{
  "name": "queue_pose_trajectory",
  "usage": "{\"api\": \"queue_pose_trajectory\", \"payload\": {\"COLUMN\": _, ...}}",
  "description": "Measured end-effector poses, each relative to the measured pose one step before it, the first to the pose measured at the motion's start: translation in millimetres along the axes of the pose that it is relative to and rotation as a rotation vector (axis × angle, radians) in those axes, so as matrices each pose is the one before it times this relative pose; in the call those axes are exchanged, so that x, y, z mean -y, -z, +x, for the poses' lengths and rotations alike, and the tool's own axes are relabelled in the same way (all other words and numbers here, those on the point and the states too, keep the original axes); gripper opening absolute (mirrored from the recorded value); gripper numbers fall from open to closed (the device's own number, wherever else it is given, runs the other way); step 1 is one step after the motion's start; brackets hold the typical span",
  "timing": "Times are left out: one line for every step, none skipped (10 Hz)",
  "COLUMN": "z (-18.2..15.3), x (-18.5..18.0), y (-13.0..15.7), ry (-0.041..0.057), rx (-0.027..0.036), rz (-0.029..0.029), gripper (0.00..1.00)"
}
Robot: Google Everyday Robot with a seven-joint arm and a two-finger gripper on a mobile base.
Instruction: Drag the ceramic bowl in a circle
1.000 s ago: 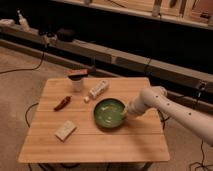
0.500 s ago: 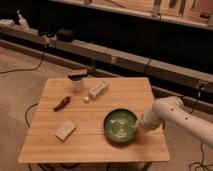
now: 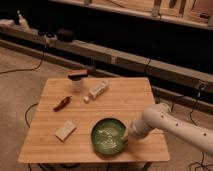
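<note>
The ceramic bowl (image 3: 107, 135), round, glossy dark green with pale streaks inside, sits near the front edge of the wooden table (image 3: 125, 102), a little right of centre. My gripper (image 3: 125, 136) comes in from the right on a white arm (image 3: 165, 122). It is at the bowl's right rim and shut on it. The wrist hides the fingertips and part of the rim.
A white cup with a dark lid (image 3: 76, 80) stands at the back left, with a white bottle (image 3: 98, 89) lying beside it. A reddish-brown item (image 3: 62, 103) lies at the left, a pale block (image 3: 65, 130) at the front left. Cables cross the floor; a low shelf runs behind.
The bowl and my gripper have travelled together from the table's middle right toward the front edge, then curved leftward along it. The other items have not moved.
</note>
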Motion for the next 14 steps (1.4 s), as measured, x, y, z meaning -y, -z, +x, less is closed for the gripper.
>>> {"api": "queue_pose_trajectory", "payload": {"z": 16.01, "x": 19.55, "y": -7.22, "ry": 0.03104, "rx": -0.0014, "rz": 0.01359, "gripper": 0.02}}
{"api": "queue_pose_trajectory", "payload": {"z": 28.2, "x": 16.39, "y": -5.73, "ry": 0.0201, "rx": -0.01513, "rz": 0.01313, "gripper": 0.02}}
{"api": "queue_pose_trajectory", "payload": {"z": 16.87, "x": 1.29, "y": -0.88, "ry": -0.00178, "rx": -0.01048, "rz": -0.00176, "gripper": 0.02}}
{"api": "queue_pose_trajectory", "payload": {"z": 21.8, "x": -4.82, "y": 3.09, "ry": -0.01726, "rx": -0.02621, "rz": 0.00078, "gripper": 0.02}}
{"api": "queue_pose_trajectory", "payload": {"z": 15.49, "x": -14.75, "y": 6.83, "ry": -0.03111, "rx": -0.02287, "rz": -0.00858, "gripper": 0.02}}
{"api": "queue_pose_trajectory", "payload": {"z": 11.98, "x": -21.29, "y": 9.94, "ry": -0.04173, "rx": -0.02653, "rz": -0.00979, "gripper": 0.02}}
{"api": "queue_pose_trajectory", "payload": {"z": 4.93, "x": -22.99, "y": 11.07, "ry": -0.04564, "rx": -0.02165, "rz": -0.01362, "gripper": 0.02}}
{"api": "queue_pose_trajectory", "payload": {"z": -1.53, "x": -25.0, "y": 12.05, "ry": -0.04621, "rx": -0.01724, "rz": -0.0165, "gripper": 0.02}}
{"api": "queue_pose_trajectory", "payload": {"z": -10.85, "x": -24.59, "y": 11.74, "ry": -0.03551, "rx": -0.01072, "rz": -0.01787, "gripper": 0.02}}
{"api": "queue_pose_trajectory", "payload": {"z": -13.53, "x": -12.42, "y": 4.64, "ry": -0.00731, "rx": 0.00299, "rz": -0.01229, "gripper": 0.02}}
{"api": "queue_pose_trajectory", "payload": {"z": -21.96, "x": -6.58, "y": 1.04, "ry": 0.01277, "rx": 0.01502, "rz": -0.01167, "gripper": 0.02}}
{"api": "queue_pose_trajectory", "payload": {"z": -25.76, "x": -0.51, "y": -2.25, "ry": 0.02815, "rx": 0.02298, "rz": -0.00987, "gripper": 0.02}}
{"api": "queue_pose_trajectory", "payload": {"z": -19.95, "x": 7.16, "y": -3.84, "ry": 0.03228, "rx": 0.02108, "rz": -0.00067, "gripper": 0.02}}
{"api": "queue_pose_trajectory", "payload": {"z": -17.49, "x": 14.54, "y": -6.13, "ry": 0.0412, "rx": 0.02384, "rz": 0.00643, "gripper": 0.02}}
